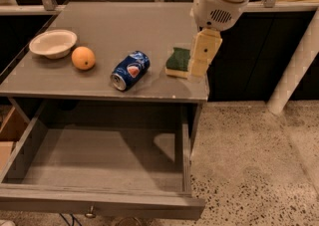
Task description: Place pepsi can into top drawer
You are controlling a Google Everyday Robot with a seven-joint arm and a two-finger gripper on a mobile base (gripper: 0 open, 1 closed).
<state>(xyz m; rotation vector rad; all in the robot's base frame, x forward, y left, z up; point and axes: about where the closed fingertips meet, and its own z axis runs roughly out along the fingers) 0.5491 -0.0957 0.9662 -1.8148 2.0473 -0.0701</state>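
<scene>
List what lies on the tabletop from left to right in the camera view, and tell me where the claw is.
bowl → orange → pepsi can, lying on its side → sponge. The claw hangs just right of the sponge, at the right edge of the table.

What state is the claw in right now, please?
Claw: open or shut cannot be told; it hangs by the right edge of the tabletop, beside the sponge, apart from the pepsi can.
</scene>
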